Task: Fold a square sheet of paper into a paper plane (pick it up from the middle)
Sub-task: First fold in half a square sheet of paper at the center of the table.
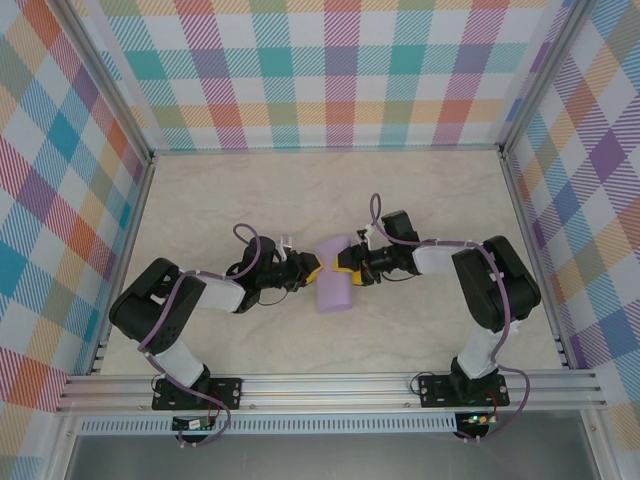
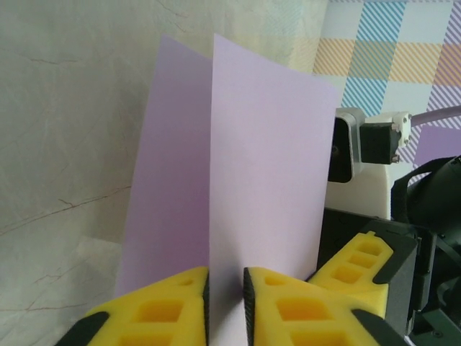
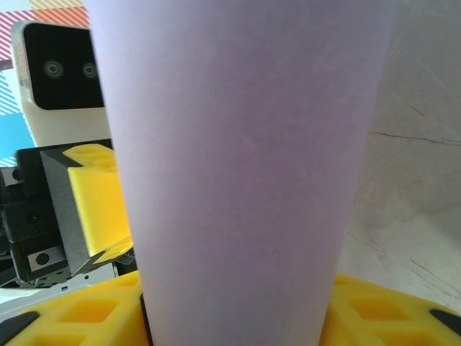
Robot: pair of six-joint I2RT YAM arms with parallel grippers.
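Note:
The square sheet of paper (image 1: pixel 334 275) is lilac, bent over into a loop, and hangs above the table centre between both grippers. My left gripper (image 1: pixel 313 271) comes at it from the left. In the left wrist view the paper (image 2: pixel 266 180) stands as two upright layers, and my left gripper (image 2: pixel 226 310) is closing on it, with paper in the narrow gap between the pads. My right gripper (image 1: pixel 345 268) faces it from the right. In the right wrist view the rounded bend of the paper (image 3: pixel 245 180) sits between the wide-set yellow fingers of my right gripper (image 3: pixel 238 317), touching both.
The pale marbled table (image 1: pixel 420 200) is boxed in by plaid walls (image 1: pixel 340 70) behind and at both sides. An aluminium rail (image 1: pixel 330 385) runs along the near edge. The two grippers' fingertips nearly meet at the paper.

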